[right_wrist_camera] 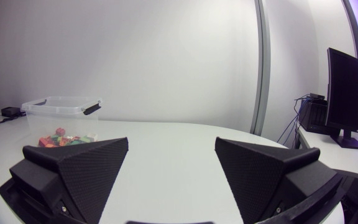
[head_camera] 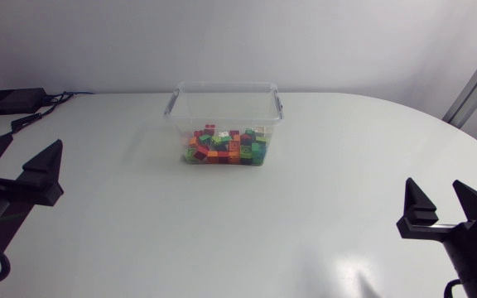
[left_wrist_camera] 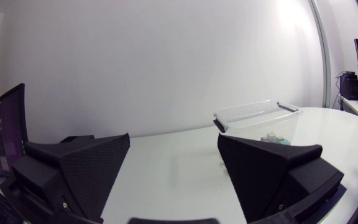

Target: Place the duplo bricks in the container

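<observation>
Glossy white table point(head_camera: 222, 240), clear container point(head_camera: 226, 103) near its far edge.
Red, orange and green duplo bricks point(head_camera: 226, 147) lie heaped inside; left gripper point(left_wrist_camera: 173, 142) and right gripper point(right_wrist_camera: 171, 143) are in the air near the near corners, jaws wide apart.

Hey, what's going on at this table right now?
Nothing is being handled. The duplo bricks lie piled in the clear container toward the far side of the table. The left gripper and right gripper are in the air, open and empty at either side, well apart from it. No loose bricks show.
</observation>
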Motion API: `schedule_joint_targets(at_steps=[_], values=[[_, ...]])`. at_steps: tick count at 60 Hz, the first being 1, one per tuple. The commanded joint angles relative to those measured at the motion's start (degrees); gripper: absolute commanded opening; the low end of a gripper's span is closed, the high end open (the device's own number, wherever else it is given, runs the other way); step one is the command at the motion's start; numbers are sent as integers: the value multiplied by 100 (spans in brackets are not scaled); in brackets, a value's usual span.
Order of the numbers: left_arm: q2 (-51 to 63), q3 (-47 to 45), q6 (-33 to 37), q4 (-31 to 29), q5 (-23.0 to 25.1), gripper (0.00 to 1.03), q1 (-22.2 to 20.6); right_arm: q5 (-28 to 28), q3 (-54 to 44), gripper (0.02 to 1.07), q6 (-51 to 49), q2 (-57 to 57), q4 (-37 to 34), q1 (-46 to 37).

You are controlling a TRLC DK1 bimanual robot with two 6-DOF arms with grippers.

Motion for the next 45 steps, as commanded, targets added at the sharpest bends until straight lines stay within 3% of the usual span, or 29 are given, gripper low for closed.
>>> schedule_joint_targets(at_steps=[1, 31, 45], values=[[-268, -291, -245, -70, -60, 98, -80, -77, -81, 103, 119, -21, -66, 60], [-1943, -1548, -906, -561, -425, 99, -444, -404, -65, 103, 151, 0, -140, 192], [-2016, -1603, -934, -582, -440, 99, -460, -419, -64, 103, 152, 1, -143, 198]])
